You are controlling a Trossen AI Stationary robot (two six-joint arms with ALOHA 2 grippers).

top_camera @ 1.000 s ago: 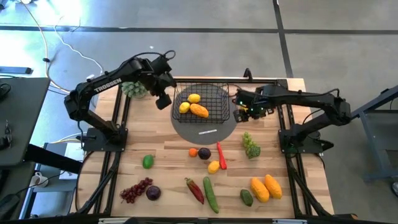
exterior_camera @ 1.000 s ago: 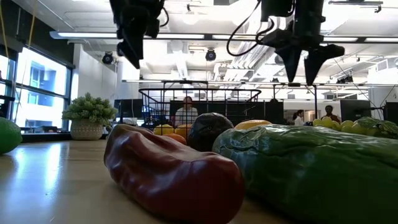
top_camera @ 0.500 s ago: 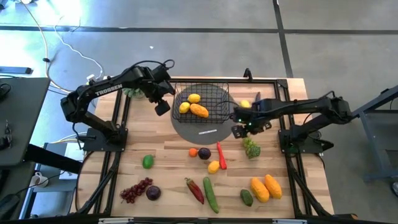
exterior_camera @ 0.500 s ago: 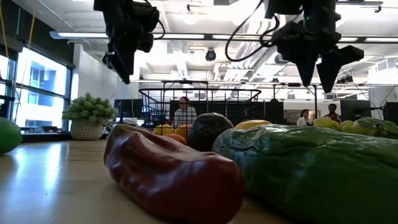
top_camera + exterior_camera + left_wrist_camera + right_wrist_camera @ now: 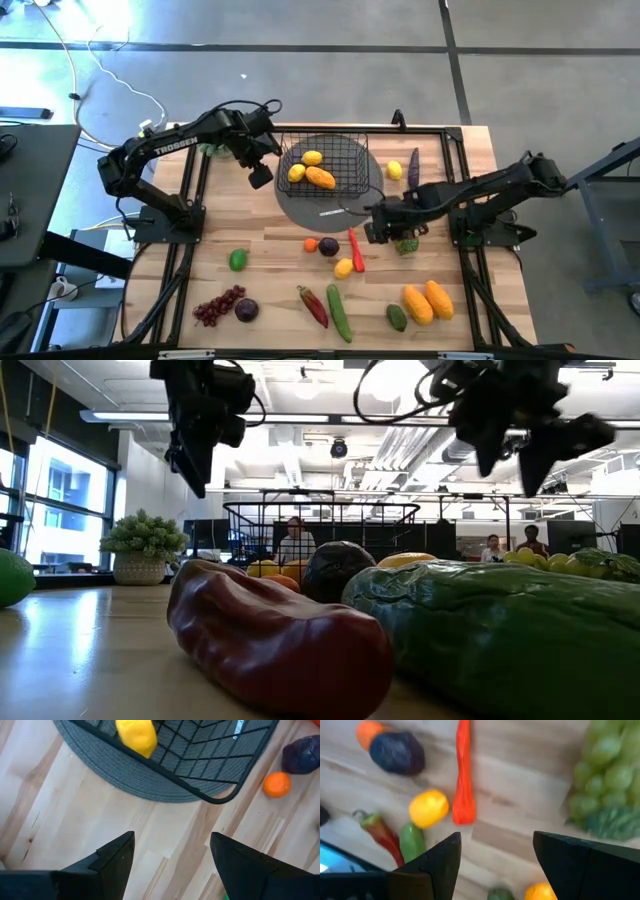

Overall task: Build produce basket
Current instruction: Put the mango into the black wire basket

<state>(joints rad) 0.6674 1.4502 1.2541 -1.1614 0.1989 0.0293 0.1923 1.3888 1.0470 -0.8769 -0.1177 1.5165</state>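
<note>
The black wire basket [image 5: 338, 158] stands on a grey round disc [image 5: 330, 205] at the table's far middle. It holds two lemons [image 5: 312, 158] and an orange mango [image 5: 321, 179]. My left gripper [image 5: 260, 176] hangs open over bare wood by the basket's near left corner [image 5: 220, 797]. My right gripper [image 5: 380, 222] hangs open above the table, between the red chilli [image 5: 463, 775] and the green grapes [image 5: 605, 755]. More produce lies loose on the near half of the table. Neither gripper holds anything.
A lemon [image 5: 394, 170] and an aubergine [image 5: 413, 165] lie right of the basket. A small orange [image 5: 310, 244], a dark purple fruit [image 5: 328, 246], a lemon [image 5: 343, 267], a red pepper [image 5: 312, 305], a cucumber [image 5: 338, 312], mangoes [image 5: 428, 302] and purple grapes [image 5: 215, 305] lie nearer. A pale green leafy bunch [image 5: 143, 532] stands at the far left.
My right gripper has swung from beside the basket's right side toward the table's near edge and a little left, turning as it went. It now hangs over the chilli and grapes. My left gripper has sunk a little beside the basket. Both have stayed open.
</note>
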